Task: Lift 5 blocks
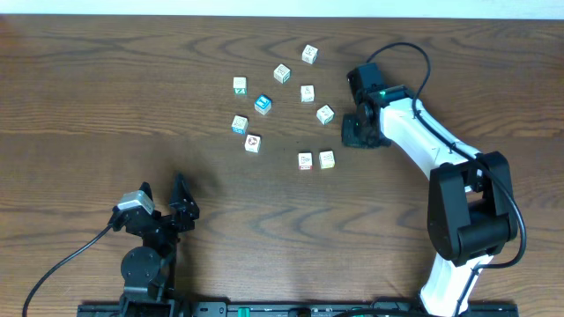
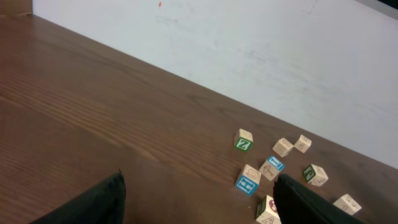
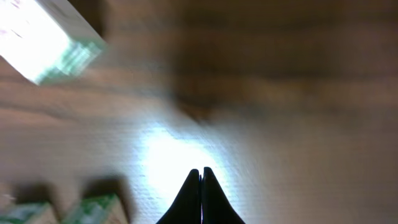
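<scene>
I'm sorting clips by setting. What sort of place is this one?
Probably a robotics lab or test bench: a bare wood-grain table against a plain white wall, a white right arm and a black left arm mounted at its edge, and small picture blocks scattered as practice objects.

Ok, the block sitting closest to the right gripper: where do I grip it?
I'd pinch the block across two opposite side faces, from straight above. It stands alone, turned diagonal to the table edge, so rotate the wrist to match. The right gripper is shut; open first.

Dark wooden table (image 1: 106,97), white wall (image 2: 280,56)
</scene>
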